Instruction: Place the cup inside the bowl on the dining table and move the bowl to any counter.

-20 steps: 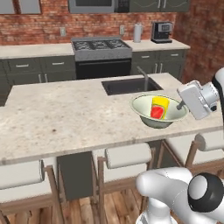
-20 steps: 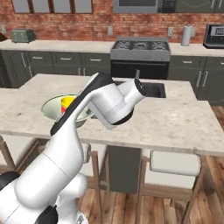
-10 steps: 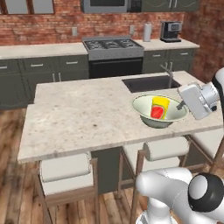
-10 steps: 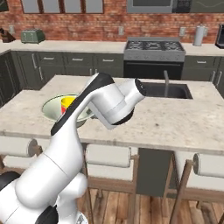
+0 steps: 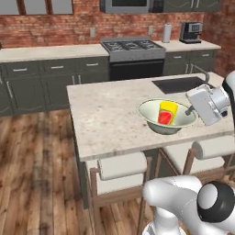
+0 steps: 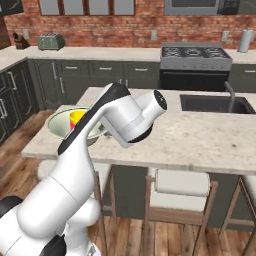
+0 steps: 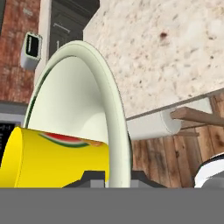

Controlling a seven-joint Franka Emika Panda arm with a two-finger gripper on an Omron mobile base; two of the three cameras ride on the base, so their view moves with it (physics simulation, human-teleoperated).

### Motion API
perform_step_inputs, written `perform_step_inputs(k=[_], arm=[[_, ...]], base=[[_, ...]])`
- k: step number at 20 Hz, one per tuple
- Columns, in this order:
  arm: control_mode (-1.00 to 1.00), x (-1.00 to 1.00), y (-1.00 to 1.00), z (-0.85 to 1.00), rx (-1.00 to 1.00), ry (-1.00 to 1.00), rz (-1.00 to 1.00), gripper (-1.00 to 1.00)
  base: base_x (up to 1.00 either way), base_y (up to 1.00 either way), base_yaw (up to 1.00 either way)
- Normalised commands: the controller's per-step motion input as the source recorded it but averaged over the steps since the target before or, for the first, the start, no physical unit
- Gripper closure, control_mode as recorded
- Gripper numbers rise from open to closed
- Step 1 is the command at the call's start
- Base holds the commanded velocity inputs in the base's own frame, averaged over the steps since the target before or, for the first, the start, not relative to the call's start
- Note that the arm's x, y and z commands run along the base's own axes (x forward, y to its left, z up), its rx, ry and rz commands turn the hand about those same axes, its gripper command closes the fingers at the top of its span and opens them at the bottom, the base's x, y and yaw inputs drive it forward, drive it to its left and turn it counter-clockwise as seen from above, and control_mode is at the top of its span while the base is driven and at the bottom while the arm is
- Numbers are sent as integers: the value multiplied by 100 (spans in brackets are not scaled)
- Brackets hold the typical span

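Since the earlier frames our whole view slides sideways: the base has driven, so more wooden floor [image 5: 36,151] and the desk's end now show, while the bowl keeps its place against the arm

Nearest us, the end effector [image 5: 189,110] is clamped on the rim of the bowl [image 5: 151,112]; in the hand view its two dark fingertips [image 7: 94,177] sit on either side of that cream rim [image 7: 116,131], one inside and one outside. We see the bowl raised a little above the dining table [image 5: 105,119], tilted slightly, over the near edge of the desk. The cup [image 5: 167,112] stands inside the bowl, yellow with its red patch facing us, leaning against the inner wall

From the right base view, the bowl [image 6: 57,125] hangs at the desk's left end with the cup [image 6: 76,118] partly hidden behind the arm. Cushioned stools [image 5: 121,165] stand under the near edge. Further along the desk lies the black sink [image 5: 179,84]

Well beyond, the counter [image 5: 46,53] runs under the brick wall, with a stove [image 5: 132,46] set in it
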Motion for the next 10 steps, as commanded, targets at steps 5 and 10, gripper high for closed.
perform_step_inputs(k=[5,10], arm=[[100,0,0,0,0,0,0,100],[100,0,0,0,0,0,0,100]], base=[[0,81,-4],[0,84,-5]])
